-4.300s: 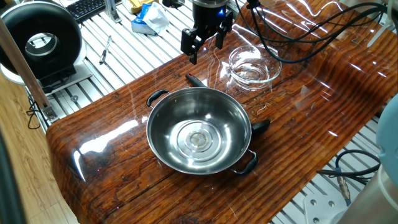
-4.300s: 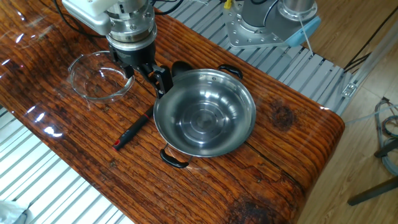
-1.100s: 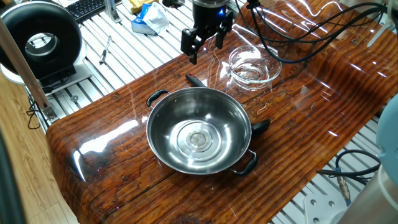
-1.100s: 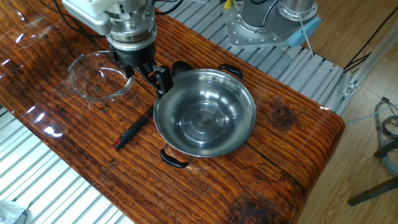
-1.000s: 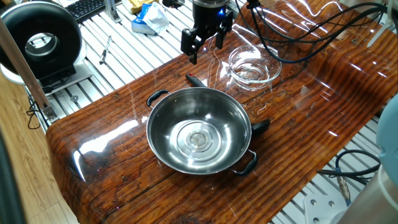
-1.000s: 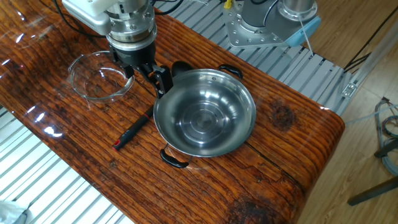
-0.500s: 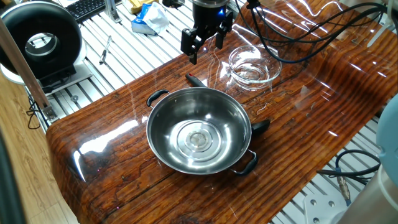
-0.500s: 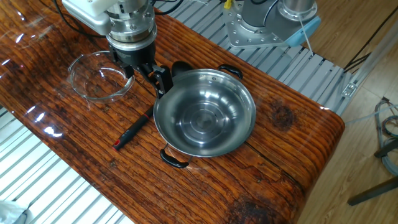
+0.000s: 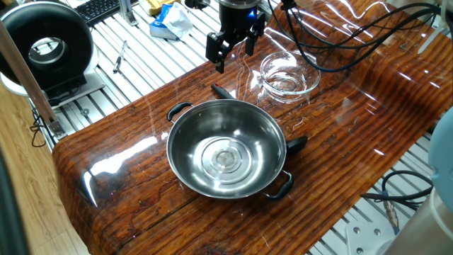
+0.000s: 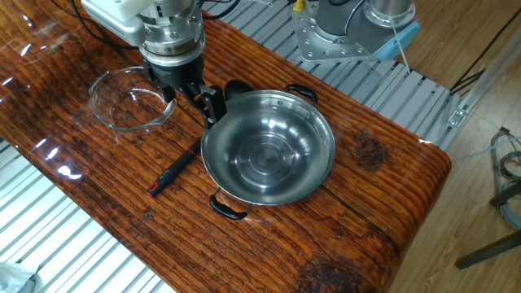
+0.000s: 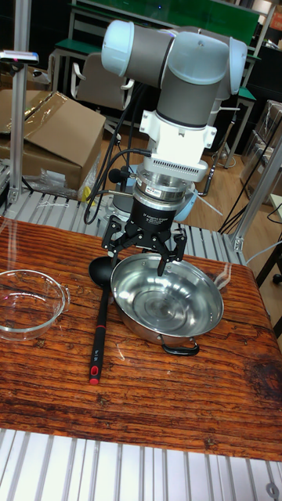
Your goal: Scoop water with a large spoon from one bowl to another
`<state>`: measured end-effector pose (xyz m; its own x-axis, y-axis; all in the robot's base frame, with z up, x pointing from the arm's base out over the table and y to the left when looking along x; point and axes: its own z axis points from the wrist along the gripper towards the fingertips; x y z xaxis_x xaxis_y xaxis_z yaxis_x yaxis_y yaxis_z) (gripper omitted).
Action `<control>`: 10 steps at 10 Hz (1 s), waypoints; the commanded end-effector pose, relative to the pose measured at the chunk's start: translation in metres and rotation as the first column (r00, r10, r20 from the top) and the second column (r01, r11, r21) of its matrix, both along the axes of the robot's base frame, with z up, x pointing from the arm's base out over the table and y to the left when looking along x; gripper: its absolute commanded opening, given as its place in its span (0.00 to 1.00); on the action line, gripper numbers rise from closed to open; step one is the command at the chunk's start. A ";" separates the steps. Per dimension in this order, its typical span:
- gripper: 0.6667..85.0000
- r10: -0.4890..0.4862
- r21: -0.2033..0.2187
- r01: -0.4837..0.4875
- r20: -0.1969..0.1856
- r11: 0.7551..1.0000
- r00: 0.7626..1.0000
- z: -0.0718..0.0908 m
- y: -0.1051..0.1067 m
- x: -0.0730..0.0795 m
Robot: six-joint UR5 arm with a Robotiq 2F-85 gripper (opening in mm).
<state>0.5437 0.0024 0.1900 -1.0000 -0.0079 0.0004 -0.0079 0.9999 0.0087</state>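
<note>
Hand [image 11: 143,244]: released, fingers spread wide, nothing in it. It hangs above the counter [image 11: 157,415] and touches nothing.

Key relation, as the tall fixed view shows it:
- The ladle [image 11: 99,321] lies flat on the counter just left of the steel bowl [image 11: 200,305], in the gap between that and the glass bowl [image 11: 48,311].
- Its long axis runs near–far. The scoop head is at the far end, tucked by the steel bowl's far-left rim. The red-tipped handle end is at the near end.
- The hand sits high over the middle of the ladle's shaft, by the steel bowl's left rim. The graspable shaft therefore lies below it.
- There is only one arm, so no choice of hand.

Judgement on the pickup:
- The ladle is not yet picked up and nothing has been scooped.
- The hand would need to drop, closing across the handle.
- In the other fixed view the finger line looks to cross the shaft rather than run along it. The exact angle is unclear.

Risk: the far part of the shaft runs tight along the steel bowl's wall, and I can't tell if they touch. The finger on that side has little room and could nudge the bowl. Farther toward the near end the shaft stands clear of the bowl.

Water: can't make it out. The steel bowl shows only reflections and its base rings, and the glass bowl shows only glints. The level in either is unknown.

Counts:
- 1 ladle
- 1 steel bowl, with 2 black side handles
- 1 glass bowl
- 1 hand
</note>
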 end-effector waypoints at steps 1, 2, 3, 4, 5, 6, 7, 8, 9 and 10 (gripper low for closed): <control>0.99 0.000 0.000 0.000 0.000 1.000 1.000 0.000 0.002 0.000; 0.00 -0.001 0.032 -0.002 0.106 0.999 0.994 0.001 0.011 0.027; 0.00 -0.003 0.032 -0.001 0.107 0.999 0.994 0.001 0.011 0.028; 0.00 -0.004 0.032 0.001 0.106 0.999 0.994 0.001 0.011 0.028; 0.00 -0.006 0.032 0.003 0.106 0.999 0.994 0.001 0.011 0.028; 0.00 -0.006 0.031 0.003 0.106 1.000 0.994 0.001 0.011 0.028; 0.00 -0.004 0.031 0.001 0.106 1.000 0.994 0.001 0.011 0.028; 0.00 -0.001 0.027 -0.002 0.106 1.000 0.994 0.000 0.010 0.028; 0.00 0.013 0.009 -0.014 0.095 1.000 0.995 -0.001 0.006 0.025; 0.00 0.021 0.010 -0.022 0.094 1.000 0.995 -0.004 0.005 0.024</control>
<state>0.5679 0.0079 0.1879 -0.9957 -0.0175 -0.0912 -0.0190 0.9997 0.0157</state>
